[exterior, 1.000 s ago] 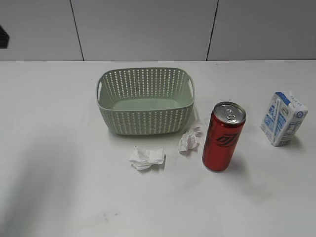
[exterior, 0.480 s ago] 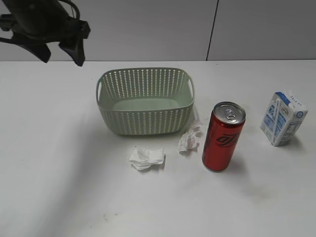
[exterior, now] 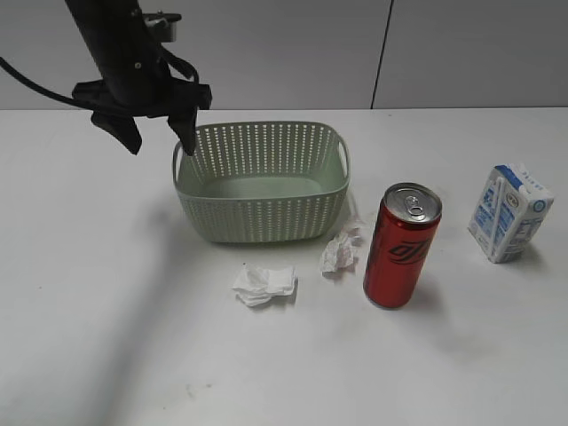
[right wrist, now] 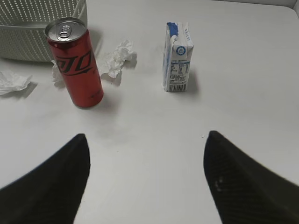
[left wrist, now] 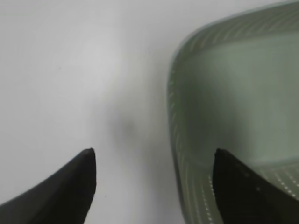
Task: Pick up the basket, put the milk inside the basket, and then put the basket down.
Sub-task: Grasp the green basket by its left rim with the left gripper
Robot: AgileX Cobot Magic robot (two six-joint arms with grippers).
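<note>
The pale green basket (exterior: 262, 182) stands empty at the table's middle back; it also shows in the left wrist view (left wrist: 233, 112) and partly in the right wrist view (right wrist: 32, 23). My left gripper (exterior: 160, 142) is open and hangs just above the basket's left end, one finger outside the wall and one over the inside (left wrist: 152, 151). The white-and-blue milk carton (exterior: 509, 213) stands upright at the far right, also seen in the right wrist view (right wrist: 177, 58). My right gripper (right wrist: 147, 135) is open and empty, well short of the milk; it is out of the exterior view.
A tall red soda can (exterior: 401, 245) stands between basket and milk, also in the right wrist view (right wrist: 75, 63). Two crumpled white tissues (exterior: 264, 284) (exterior: 341, 248) lie in front of the basket. The white table (exterior: 106, 337) extends to a grey wall behind.
My left arm has come in from the upper left and moved right and down, to the basket's left end. The basket, milk and can have not moved.
</note>
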